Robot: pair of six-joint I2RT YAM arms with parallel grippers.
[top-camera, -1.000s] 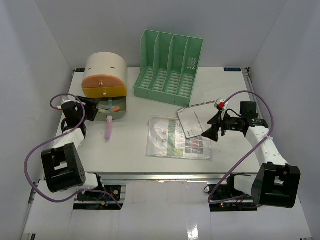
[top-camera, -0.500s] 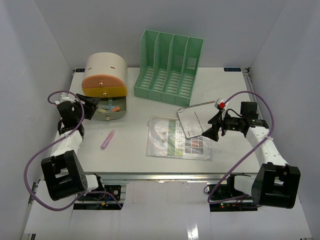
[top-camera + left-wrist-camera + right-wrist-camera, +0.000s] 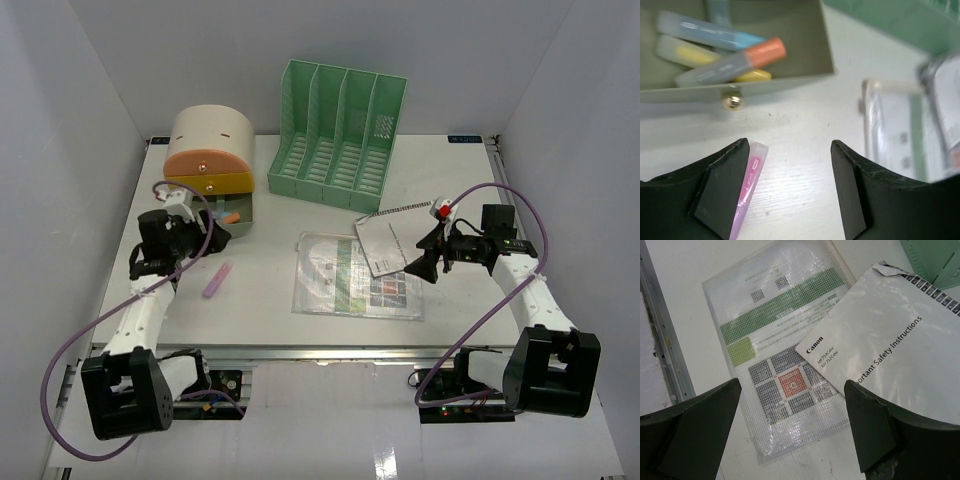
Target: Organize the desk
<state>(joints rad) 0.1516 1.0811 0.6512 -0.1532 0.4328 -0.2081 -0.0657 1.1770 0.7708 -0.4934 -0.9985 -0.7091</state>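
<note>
Bench [image 3: 262,298] long axis laid left-right | left claw [image 3: 790,146] spread wide by pen [image 3: 753,169] | right claw [image 3: 791,384] spread wide over booklet [image 3: 890,340]

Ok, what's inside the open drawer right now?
The open drawer holds at least a light blue marker, a yellow marker and a grey marker with an orange cap. Its rear is hidden, so more may lie there.

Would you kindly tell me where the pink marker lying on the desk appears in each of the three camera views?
Top external: the pink marker lies left of centre, just in front of the open drawer.
Left wrist: the marker is at lower left, slanting down to the bottom edge.
Right wrist: not in it.
Shared landmark: the clear plastic sleeve of printed sheets.
</note>
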